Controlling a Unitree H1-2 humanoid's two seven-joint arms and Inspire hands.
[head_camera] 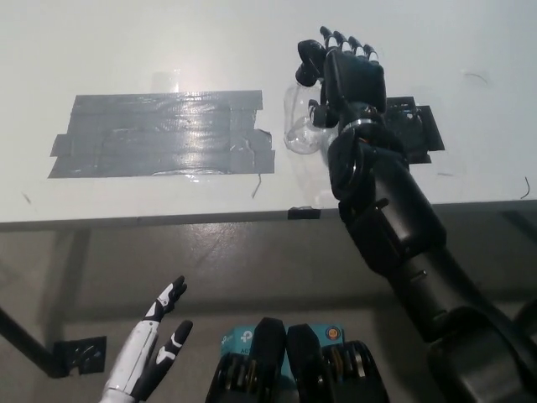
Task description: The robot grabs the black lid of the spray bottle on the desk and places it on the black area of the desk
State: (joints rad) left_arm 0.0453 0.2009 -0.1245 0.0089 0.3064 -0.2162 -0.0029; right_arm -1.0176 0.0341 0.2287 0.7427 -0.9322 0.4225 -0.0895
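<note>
A clear spray bottle with a black spray-head lid stands on the white desk. My black right hand is right beside the lid, fingers curled over its right side and covering part of it; whether it grips the lid is not visible. Left of the bottle lies the grey taped area. My white left hand rests open below the desk edge at the lower left.
A small black patch lies on the desk right of the bottle, partly under my right arm. A thin black mark sits on the desk's front edge. The floor shows below the desk.
</note>
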